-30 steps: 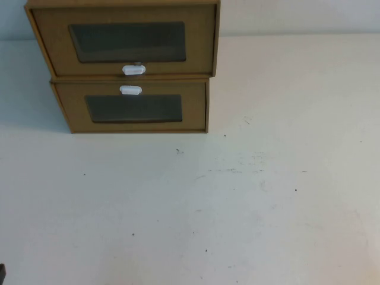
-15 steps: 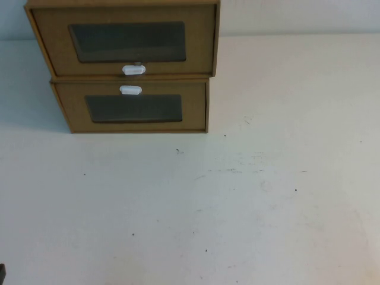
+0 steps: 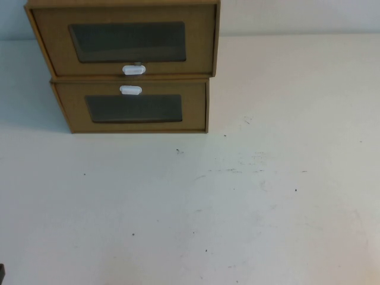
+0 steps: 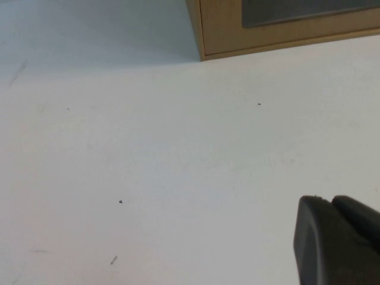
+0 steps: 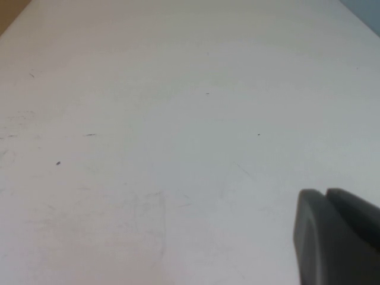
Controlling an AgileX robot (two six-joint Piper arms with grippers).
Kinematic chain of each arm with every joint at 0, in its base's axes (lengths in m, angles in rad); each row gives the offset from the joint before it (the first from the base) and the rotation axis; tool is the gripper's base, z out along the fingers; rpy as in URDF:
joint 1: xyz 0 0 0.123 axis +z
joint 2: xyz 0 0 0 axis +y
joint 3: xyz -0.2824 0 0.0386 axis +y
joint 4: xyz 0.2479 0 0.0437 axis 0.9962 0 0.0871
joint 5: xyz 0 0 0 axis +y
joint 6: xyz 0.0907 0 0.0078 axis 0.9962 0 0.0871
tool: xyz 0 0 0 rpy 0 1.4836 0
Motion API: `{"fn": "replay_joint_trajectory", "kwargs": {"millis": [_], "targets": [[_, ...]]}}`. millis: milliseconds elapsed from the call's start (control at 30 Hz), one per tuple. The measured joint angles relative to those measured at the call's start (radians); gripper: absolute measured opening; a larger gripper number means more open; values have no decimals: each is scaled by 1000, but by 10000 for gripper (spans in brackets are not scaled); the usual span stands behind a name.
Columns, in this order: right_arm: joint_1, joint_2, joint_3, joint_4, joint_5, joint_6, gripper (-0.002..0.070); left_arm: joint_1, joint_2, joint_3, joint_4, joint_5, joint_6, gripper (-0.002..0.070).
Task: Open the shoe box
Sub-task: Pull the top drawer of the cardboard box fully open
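nothing moved; left tool [image 4: 332, 206], right tool [image 5: 327, 200] stay above table [image 3: 237, 208].

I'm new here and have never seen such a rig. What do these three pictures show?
This is a two-armed robot at a white table. One picture looks down from a raised camera; the other two come from cameras on its wrists. On the far side, to its left, two brown shoe boxes are stacked, upper box on lower box, each closed, with a white handle. The dark shape in each wrist picture is that arm's grasping tool: the left tool well away from the lower box's corner, the right tool over bare table. Both are shut and hold nothing.
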Motion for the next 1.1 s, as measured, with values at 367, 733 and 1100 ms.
{"fn": "replay_joint_trajectory", "kwargs": {"millis": [367,733,1100], "targets": [[0,0,0,0,0,0,-14,0,0,0,105,-24,8,-5],[0,0,0,0,0,0,-14,0,0,0,-274,-186,-208,-5],[0,0,0,0,0,0,-14,0,0,0,-452,-268,-233,-5]]}}
